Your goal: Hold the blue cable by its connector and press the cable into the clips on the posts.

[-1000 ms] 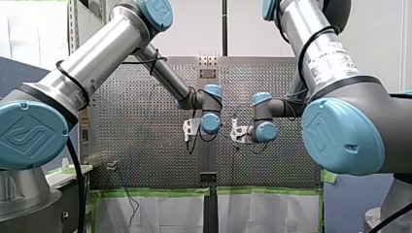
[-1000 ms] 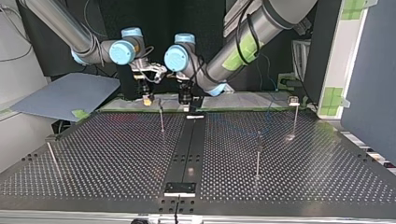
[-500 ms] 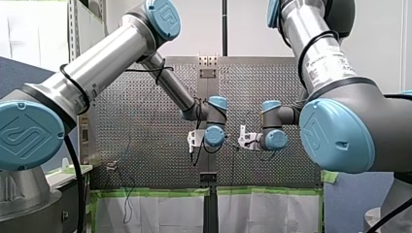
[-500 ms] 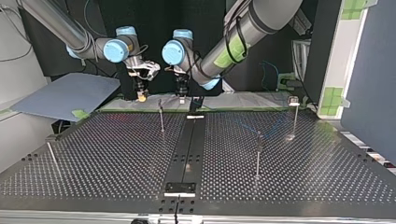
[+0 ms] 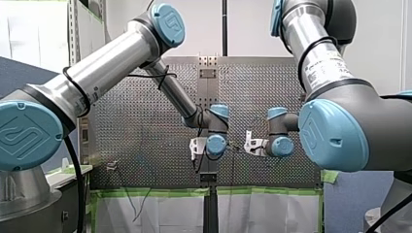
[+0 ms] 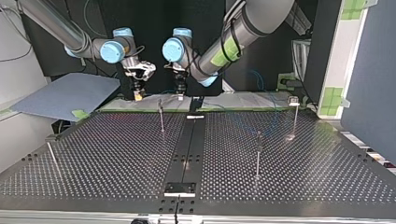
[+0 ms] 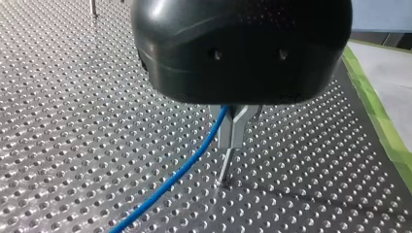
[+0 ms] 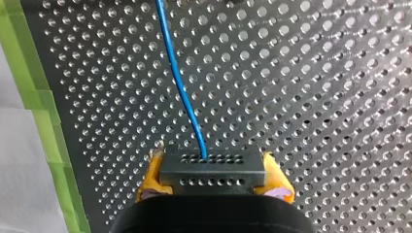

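Perforated black table (image 6: 116,163) fills the top view. Four thin posts are counted on it, placed from the table's middle: a post (image 6: 161,116) at 11 o'clock, a second post (image 6: 294,114) at 2 o'clock, a third post (image 6: 258,154) at 3 o'clock and a fourth post (image 6: 50,156) at 9 o'clock.

One blue cable (image 8: 182,92) and one connector (image 8: 213,167) are seen. In the right wrist view the connector, a black block with rows of holes, is clamped between the yellow pads (image 8: 154,177) of the right gripper (image 8: 214,175). The cable leaves the block's far face and runs ahead of the gripper over the table.

In the left wrist view the cable is pinched between the metal fingers (image 7: 238,121) of the left gripper (image 7: 232,138), which are drawn narrow on it. From there it trails away to one side above the holes. A thin metal tip below those fingers may be their own ends or a post; this cannot be told.

Two arms are counted. In the front view the left arm (image 5: 111,58) is raised to a high elbow and bent down to its wrist. The right arm (image 5: 320,63) is folded likewise. In the top view both grippers are held near each other at the table's 12 o'clock edge, pointing down.
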### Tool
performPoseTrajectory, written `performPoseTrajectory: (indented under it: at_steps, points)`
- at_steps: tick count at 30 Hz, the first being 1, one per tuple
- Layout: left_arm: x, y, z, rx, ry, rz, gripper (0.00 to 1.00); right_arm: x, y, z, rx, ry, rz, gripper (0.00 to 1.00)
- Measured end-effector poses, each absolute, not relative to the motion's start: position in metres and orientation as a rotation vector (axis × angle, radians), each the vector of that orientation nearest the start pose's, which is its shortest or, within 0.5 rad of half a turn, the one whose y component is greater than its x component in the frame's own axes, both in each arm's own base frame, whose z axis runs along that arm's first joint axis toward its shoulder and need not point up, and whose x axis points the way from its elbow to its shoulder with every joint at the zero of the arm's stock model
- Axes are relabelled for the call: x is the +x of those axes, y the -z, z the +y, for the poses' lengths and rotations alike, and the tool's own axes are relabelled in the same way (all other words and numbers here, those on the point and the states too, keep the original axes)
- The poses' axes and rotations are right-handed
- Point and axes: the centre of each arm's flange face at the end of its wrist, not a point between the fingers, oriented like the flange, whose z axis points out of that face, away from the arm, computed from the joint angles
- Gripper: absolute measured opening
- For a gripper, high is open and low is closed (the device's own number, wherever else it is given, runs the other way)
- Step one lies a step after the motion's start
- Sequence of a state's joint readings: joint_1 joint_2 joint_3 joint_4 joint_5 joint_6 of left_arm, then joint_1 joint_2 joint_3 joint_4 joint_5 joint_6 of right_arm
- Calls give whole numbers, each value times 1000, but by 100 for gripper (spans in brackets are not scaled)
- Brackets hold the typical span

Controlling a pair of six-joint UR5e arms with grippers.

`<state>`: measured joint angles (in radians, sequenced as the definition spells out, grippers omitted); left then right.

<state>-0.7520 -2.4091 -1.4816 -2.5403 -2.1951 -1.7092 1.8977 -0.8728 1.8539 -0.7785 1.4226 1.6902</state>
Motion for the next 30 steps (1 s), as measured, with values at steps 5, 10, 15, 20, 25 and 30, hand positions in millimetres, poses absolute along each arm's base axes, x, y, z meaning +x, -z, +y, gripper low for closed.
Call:
performPoseTrajectory:
  at_steps: [5, 10, 15, 20, 25, 30]
  points:
    - [437, -68, -513, 59, 135, 1687, 0, 316, -38, -495, 1676, -1517, -1216, 0]
    - [436, -69, -515, 57, 145, 1680, 0, 310, -30, -500, 1666, -1542, -1231, 0]
    - [434, -69, -518, 63, 165, 1676, 0, 304, -31, -507, 1646, -1585, -1240, 0]
    - [433, -69, -520, 66, 175, 1672, 0, 300, -32, -512, 1632, -1610, -1238, 0]
    - [430, -60, -521, 80, 173, 1686, 0, 297, -33, -515, 1627, -1610, -1240, 0]
    - [427, -43, -519, 99, 160, 1711, 0, 295, -33, -516, 1626, -1606, -1241, 0]
